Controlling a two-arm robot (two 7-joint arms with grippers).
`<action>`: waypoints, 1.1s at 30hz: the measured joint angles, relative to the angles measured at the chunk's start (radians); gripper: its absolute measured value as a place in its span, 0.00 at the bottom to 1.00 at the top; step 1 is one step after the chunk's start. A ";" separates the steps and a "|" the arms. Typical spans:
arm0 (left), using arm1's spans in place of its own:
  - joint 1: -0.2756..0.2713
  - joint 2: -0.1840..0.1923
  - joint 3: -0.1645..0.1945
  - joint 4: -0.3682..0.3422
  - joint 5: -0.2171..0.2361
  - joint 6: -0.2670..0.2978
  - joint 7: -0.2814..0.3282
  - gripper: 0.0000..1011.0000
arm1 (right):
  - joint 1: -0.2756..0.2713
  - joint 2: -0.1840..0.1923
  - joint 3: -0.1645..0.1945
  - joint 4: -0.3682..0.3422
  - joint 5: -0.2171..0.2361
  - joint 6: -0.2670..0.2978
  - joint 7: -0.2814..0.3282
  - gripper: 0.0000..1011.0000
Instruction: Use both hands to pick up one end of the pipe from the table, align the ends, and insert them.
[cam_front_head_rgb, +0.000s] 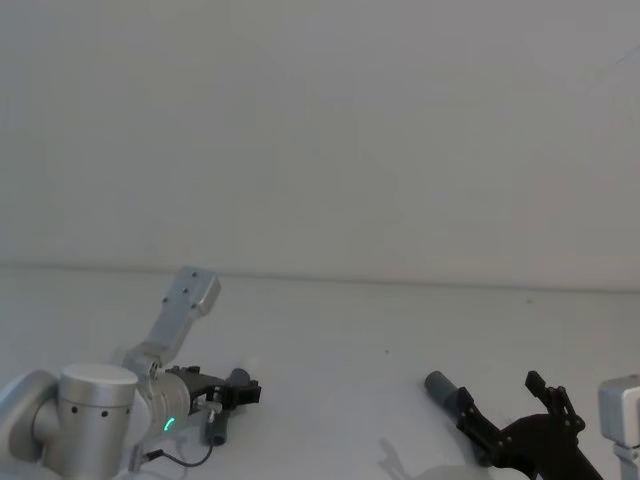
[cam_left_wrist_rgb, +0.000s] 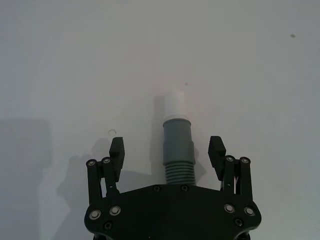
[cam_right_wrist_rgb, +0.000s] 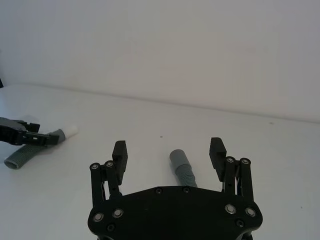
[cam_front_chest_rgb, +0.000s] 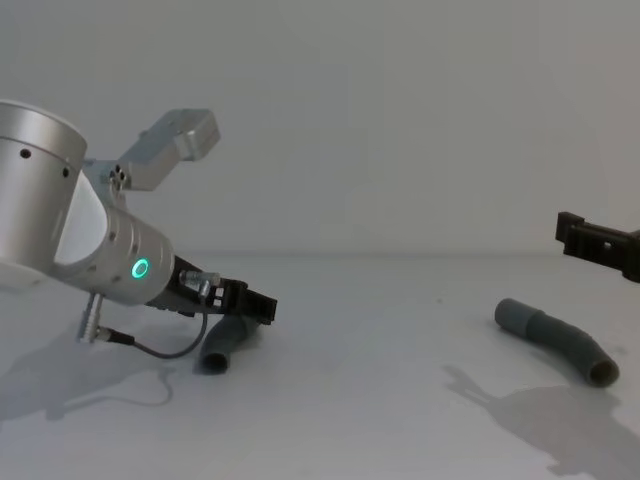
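Lower left of head view: left gripper (cam_front_head_rgb: 245, 390) is down low at the table (cam_front_head_rgb: 330, 340), with the green ring lit on its wrist. Jaws are wide apart and straddle the white-tipped hose piece (cam_left_wrist_rgb: 177, 145). The wrist view shows a gap on either side, so no grip yet. The white tip (cam_left_wrist_rgb: 175, 105) pokes out past the fingers. It looks placed to clamp behind the cuff and leave the tip free for insertion. The piece lies flat on the table.

Lower right of head view: the grey-cuff hose piece (cam_front_head_rgb: 440, 388) is flat on the table, well apart from the first. Right gripper (cam_right_wrist_rgb: 168, 148) is lined up on its grey cuff (cam_right_wrist_rgb: 177, 157), jaws also wide, holding nothing. In the chest view it sits at the right edge, clearly above the piece, so it needs to descend first.

Judged step: pre-grasp on both, with the left nearer to closing.
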 joint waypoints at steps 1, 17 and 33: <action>-0.003 0.000 0.001 0.003 0.001 0.002 -0.002 0.99 | 0.000 0.000 0.000 0.000 0.000 0.000 0.000 0.99; -0.061 -0.012 0.027 0.075 0.016 0.040 -0.047 0.99 | 0.000 0.000 0.000 0.000 0.000 0.000 0.000 0.99; -0.082 -0.018 0.037 0.101 0.025 0.052 -0.061 0.68 | 0.000 0.000 0.000 0.000 0.000 0.000 0.000 0.99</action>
